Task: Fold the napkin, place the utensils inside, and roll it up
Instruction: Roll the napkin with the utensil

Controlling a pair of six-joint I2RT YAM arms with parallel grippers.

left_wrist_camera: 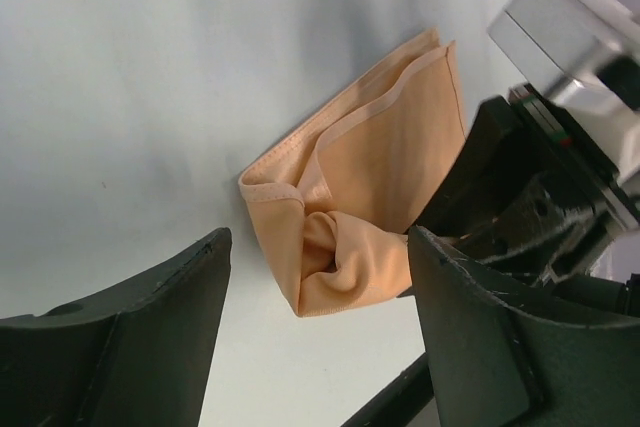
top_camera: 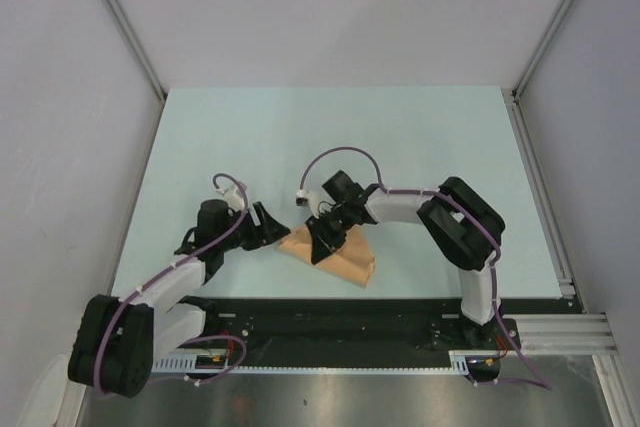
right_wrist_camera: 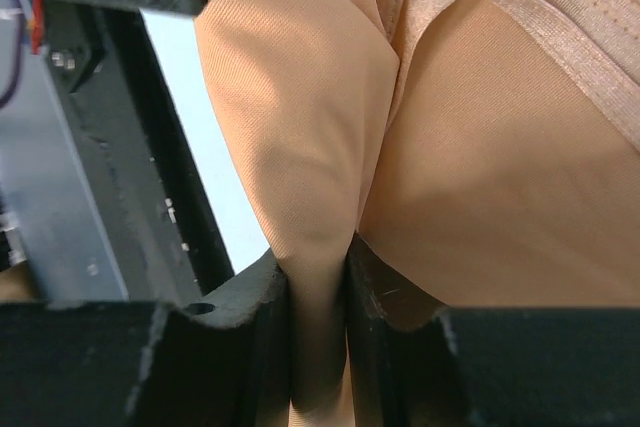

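Note:
The peach-orange napkin (top_camera: 345, 257) lies rolled and bunched near the table's front edge, between the two arms. My right gripper (top_camera: 322, 245) reaches down onto its left part and is shut on a fold of the napkin (right_wrist_camera: 320, 217), the cloth pinched between both fingers (right_wrist_camera: 250, 327). My left gripper (top_camera: 268, 227) stands just left of the napkin, open, its fingers (left_wrist_camera: 160, 327) apart with the rolled end of the napkin (left_wrist_camera: 350, 257) ahead of them, untouched. The utensils are hidden.
A black rail (top_camera: 330, 332) runs along the front edge of the pale green table (top_camera: 330, 137). Grey walls stand on both sides. The right arm's black wrist (left_wrist_camera: 540, 197) is close beside the left gripper's right finger.

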